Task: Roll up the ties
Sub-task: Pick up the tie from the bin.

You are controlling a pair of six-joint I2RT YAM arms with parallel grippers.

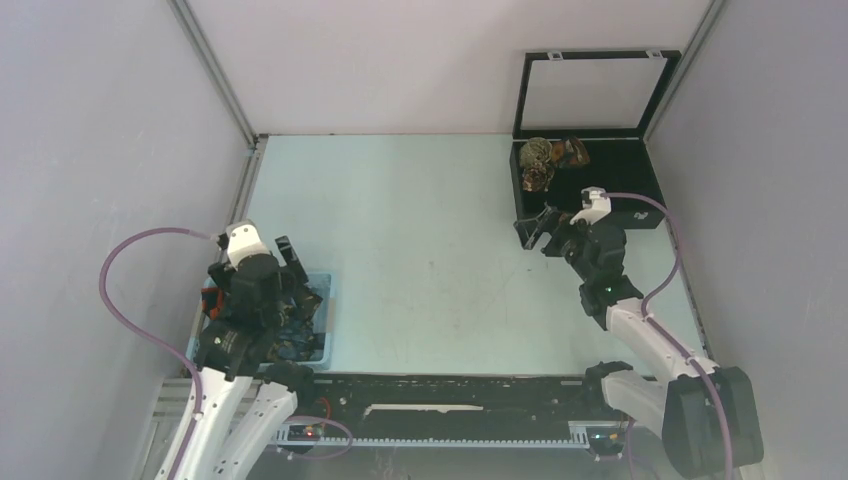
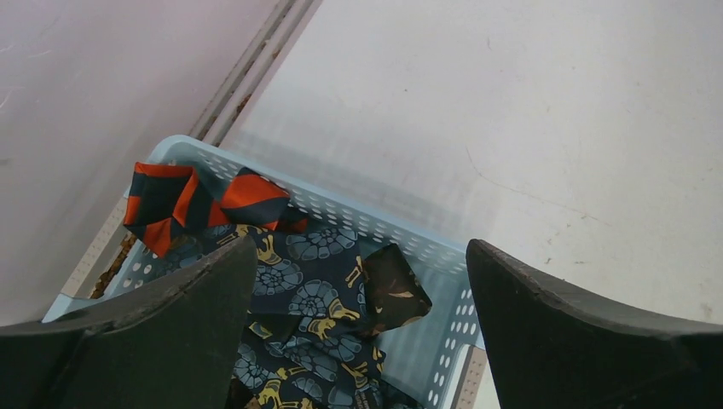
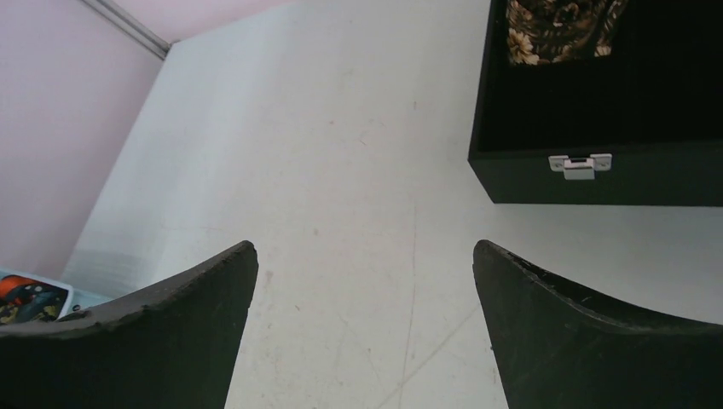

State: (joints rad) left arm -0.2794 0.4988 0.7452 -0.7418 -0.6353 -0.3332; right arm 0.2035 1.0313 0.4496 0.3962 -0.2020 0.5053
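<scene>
Loose ties: three fabrics can be told apart, heaped together under the left pincer (image 2: 358,256): an orange-and-dark striped tie (image 2: 196,204), a navy shell-patterned tie (image 2: 311,298) and a dark brown folded end (image 2: 392,290).
Rolled ties: two patterned coils (image 1: 540,165) with a brownish third piece beside them, beyond the right pincer (image 3: 365,247).
Basket (image 2: 401,230): one, pale blue and perforated, holding the loose ties.
Box (image 3: 529,179): one, black, lid upright, latch facing the right pincer.
Left arm: folded over the basket, wrist tipped down; pincer wide, holding nothing.
Right arm: reaching forward; pincer wide, holding nothing, near the box's front left corner.
Edges and room: basket near the left wall; box in the far right corner; open tabletop (image 1: 420,250) lies between the pincers.
</scene>
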